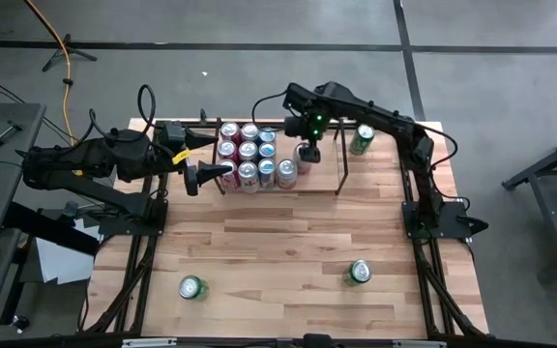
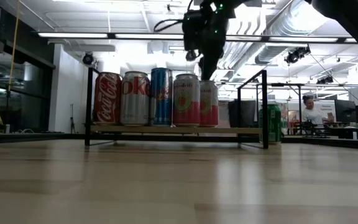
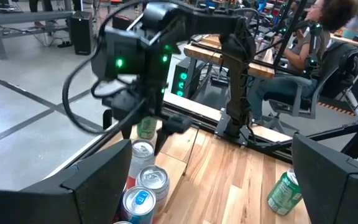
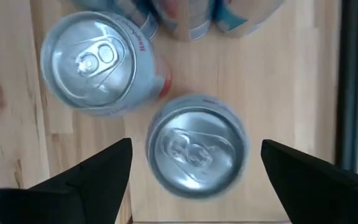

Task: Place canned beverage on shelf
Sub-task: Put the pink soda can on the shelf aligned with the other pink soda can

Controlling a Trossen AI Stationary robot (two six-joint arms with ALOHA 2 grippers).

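A silver-topped aluminium beverage can (image 4: 196, 147) stands upright on the light wood base of the low black-rod shelf (image 1: 339, 172), at the right-hand end of the rows of cans, directly beneath the right gripper (image 4: 191, 165). That gripper points straight down, its two dark fingers (image 4: 92, 174) spread wide on either side of the can's lid and clear of it, gripping nothing. Just beside this can, toward ten o'clock in the right wrist view, stands a neighbouring pink-and-white can (image 4: 98, 62), and more cans crowd the twelve o'clock edge. From above, the packed cluster of red, silver and blue cans (image 1: 248, 155) fills the shelf's left part. Off the shelf, a green can (image 1: 362, 140) stands at about two o'clock from it, and two more green cans rest near the table's front edge (image 1: 191, 287) (image 1: 359, 272). The left gripper (image 1: 201, 159) hovers at the shelf's nine o'clock side, fingers spread wide, empty.
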